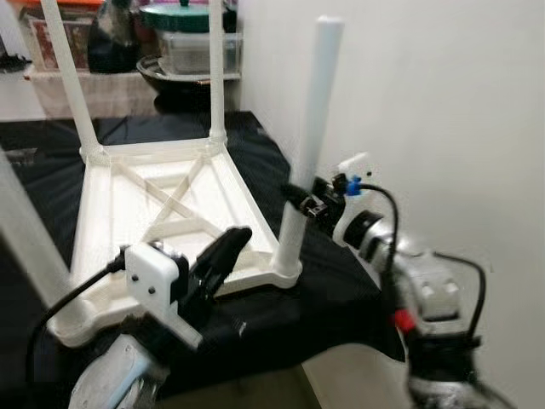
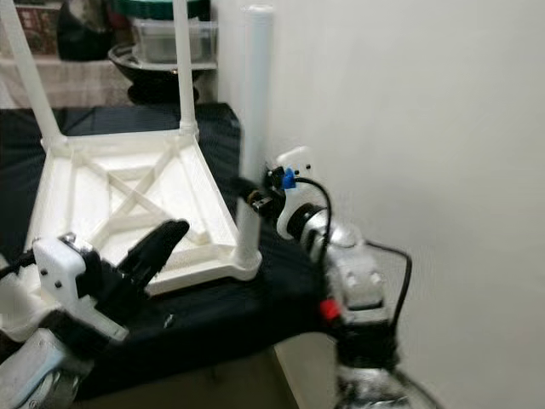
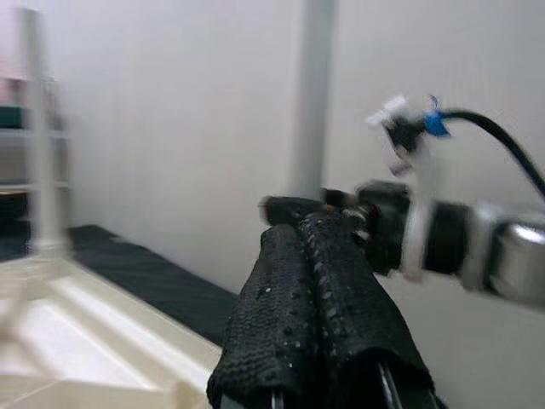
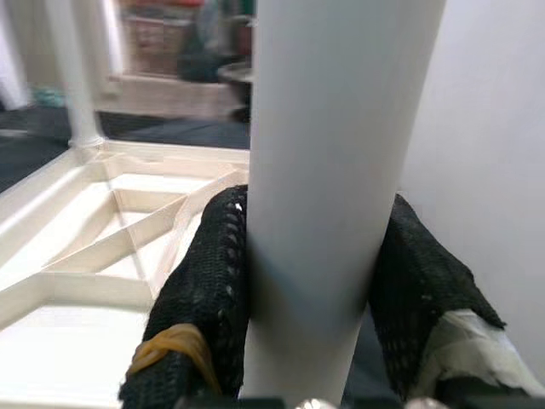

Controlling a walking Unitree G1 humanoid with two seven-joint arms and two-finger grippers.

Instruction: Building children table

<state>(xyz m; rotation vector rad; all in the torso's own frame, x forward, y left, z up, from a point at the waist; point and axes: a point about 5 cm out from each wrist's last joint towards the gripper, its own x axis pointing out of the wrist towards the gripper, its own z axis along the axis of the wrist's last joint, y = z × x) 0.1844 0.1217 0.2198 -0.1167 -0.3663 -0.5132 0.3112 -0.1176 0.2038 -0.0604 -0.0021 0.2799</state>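
Observation:
A white children's table top (image 1: 170, 204) lies upside down on a black cloth, with white legs standing up from its corners. My right gripper (image 1: 296, 198) is shut on the near right leg (image 1: 308, 145), low on the leg, close to the white wall. In the right wrist view that leg (image 4: 328, 170) stands between the two black fingers (image 4: 204, 290). My left gripper (image 1: 228, 249) hovers shut over the near edge of the table top, holding nothing; its fingers (image 3: 315, 324) press together.
The black cloth (image 1: 247, 136) covers a low surface that ends near my arms. A white wall (image 1: 426, 111) rises close on the right. Behind stands a shelf with a dark bowl (image 1: 170, 77) and plastic containers (image 1: 196, 43).

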